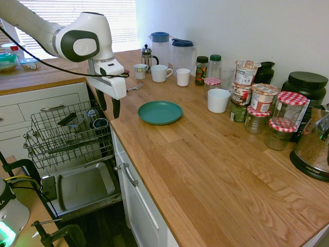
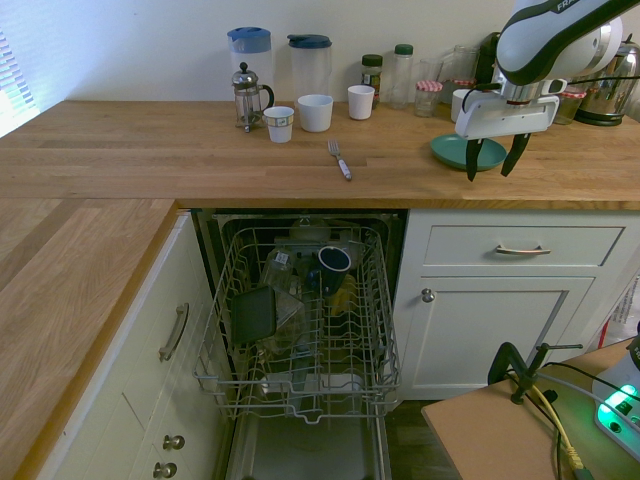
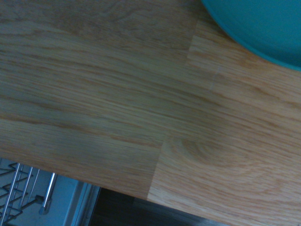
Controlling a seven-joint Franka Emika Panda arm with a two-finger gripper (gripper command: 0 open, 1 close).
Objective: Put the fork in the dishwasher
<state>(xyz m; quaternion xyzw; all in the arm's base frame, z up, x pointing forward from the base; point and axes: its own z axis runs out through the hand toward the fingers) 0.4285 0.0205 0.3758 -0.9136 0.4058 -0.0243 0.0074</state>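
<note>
Fork (image 2: 340,160) lies flat on the wooden table (image 2: 150,160), near the white cups and French press (image 2: 249,95), above the open dishwasher (image 2: 305,330) whose rack is pulled out with dark dishes inside. Gripper (image 2: 492,158) hovers well apart from it, beside the teal plate (image 1: 160,112), fingers (image 2: 470,160) spread open, holding nothing. Task not started: reach, grasp, carry and drop all remain.

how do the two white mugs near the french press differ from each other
The larger white mug is wider and taller than the smaller white cup. The larger one shows a handle in the first exterior view; the smaller shows none. Both are plain white, upright, on the wooden counter.
</note>
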